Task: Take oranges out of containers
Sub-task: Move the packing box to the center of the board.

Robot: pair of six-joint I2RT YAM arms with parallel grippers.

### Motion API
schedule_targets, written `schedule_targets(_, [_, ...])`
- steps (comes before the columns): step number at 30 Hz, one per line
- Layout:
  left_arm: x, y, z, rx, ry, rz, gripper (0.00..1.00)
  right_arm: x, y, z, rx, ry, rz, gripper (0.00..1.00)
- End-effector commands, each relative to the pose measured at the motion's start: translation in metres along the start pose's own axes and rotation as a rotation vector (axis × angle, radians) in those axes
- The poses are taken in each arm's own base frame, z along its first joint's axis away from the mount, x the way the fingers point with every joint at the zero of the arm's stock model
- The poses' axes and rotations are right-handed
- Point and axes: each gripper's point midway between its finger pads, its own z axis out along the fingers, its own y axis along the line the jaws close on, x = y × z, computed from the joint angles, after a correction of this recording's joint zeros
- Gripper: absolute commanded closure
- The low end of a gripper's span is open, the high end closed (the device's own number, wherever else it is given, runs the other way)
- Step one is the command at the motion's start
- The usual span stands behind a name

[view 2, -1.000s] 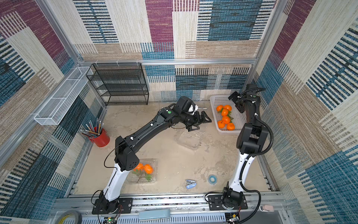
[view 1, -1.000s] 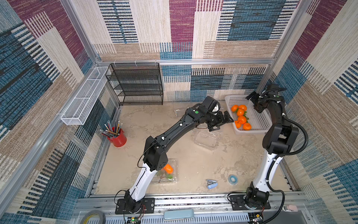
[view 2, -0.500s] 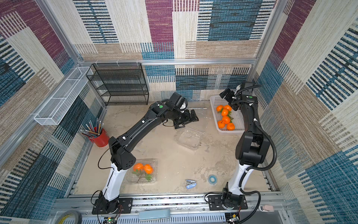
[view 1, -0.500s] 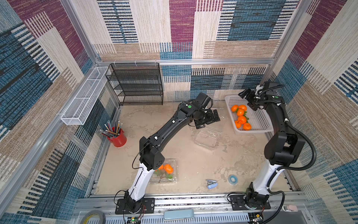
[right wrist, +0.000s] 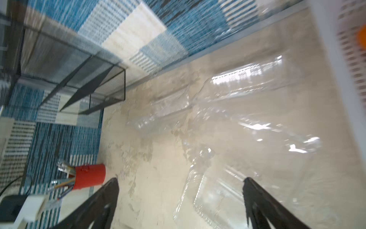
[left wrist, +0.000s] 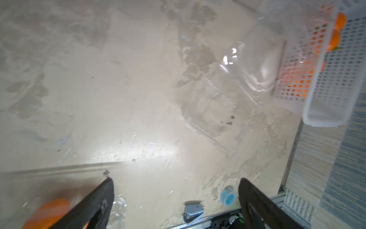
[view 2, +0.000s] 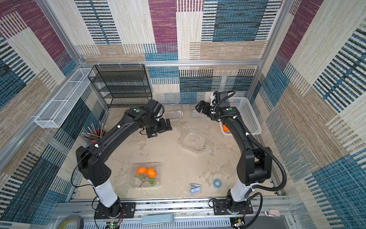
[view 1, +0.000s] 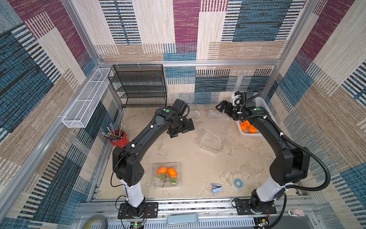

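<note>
Oranges [view 1: 162,171]: two small, round, bright orange fruits on a leafy stem lie inside one clear, thin plastic clamshell container [view 1: 158,184] at the near edge of the table. Its lid appears to be down, which I judge is why they are not yet out. More orange fruit [view 1: 246,126] sits in the white perforated plastic basket [view 2: 246,117] at the far side. My right arm covers part of it, so I cannot count those. Empty clear clamshells [view 1: 211,139]: three, one mid-table and two by the back wall, presumably set aside as finished. Containers total: four. My left gripper [view 1: 181,129] and right gripper [view 1: 221,107] both hang above the table, jaws spread wide, holding nothing.
</note>
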Motion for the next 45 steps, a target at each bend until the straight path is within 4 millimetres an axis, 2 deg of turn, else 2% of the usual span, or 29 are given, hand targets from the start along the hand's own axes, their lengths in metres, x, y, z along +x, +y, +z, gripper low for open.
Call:
schedule_targets(1, [0.019, 0.037, -0.004, -0.063, 0.03, -0.094, 0.01, 0.025, 0.038, 0.008, -0.057, 0.001, -0.105, 0.02])
schedule_targets(4, [0.041, 0.079, -0.006, -0.152, 0.063, -0.156, 0.01, 0.066, 0.065, 0.021, -0.066, 0.065, -0.181, 0.02])
schedule_targets(6, [0.054, 0.108, -0.01, -0.215, 0.08, -0.203, 0.01, 0.091, 0.073, 0.032, -0.077, 0.12, -0.173, 0.01])
schedule_targets(12, [0.08, 0.174, -0.016, -0.327, 0.077, -0.309, 0.01, 0.15, 0.093, 0.054, -0.097, 0.246, -0.228, 0.02])
schedule_targets(15, [0.085, 0.197, -0.022, -0.363, 0.039, -0.342, 0.01, 0.177, 0.098, 0.06, -0.112, 0.297, -0.256, 0.02])
schedule_targets(18, [0.09, 0.213, -0.018, -0.381, 0.046, -0.362, 0.01, 0.202, 0.098, 0.063, -0.117, 0.352, -0.269, 0.02])
schedule_targets(20, [0.093, 0.216, -0.01, -0.349, 0.061, -0.379, 0.01, 0.215, 0.097, 0.063, -0.116, 0.386, -0.272, 0.02])
schedule_targets(23, [0.092, 0.206, 0.004, -0.243, 0.08, -0.362, 0.01, 0.232, 0.094, 0.062, -0.12, 0.417, -0.281, 0.02])
schedule_targets(31, [0.101, 0.182, 0.024, -0.047, 0.128, -0.309, 0.01, 0.269, 0.087, 0.058, -0.112, 0.503, -0.2, 0.02])
schedule_targets(34, [0.109, 0.181, 0.026, -0.032, 0.157, -0.313, 0.01, 0.288, 0.088, 0.053, -0.111, 0.584, -0.126, 0.02])
schedule_targets(38, [0.108, 0.176, 0.028, 0.003, 0.153, -0.303, 0.01, 0.304, 0.098, 0.045, -0.134, 0.636, -0.102, 0.02])
schedule_targets(45, [0.105, 0.16, 0.028, 0.074, 0.18, -0.333, 0.01, 0.326, 0.092, 0.033, -0.13, 0.747, -0.083, 0.02])
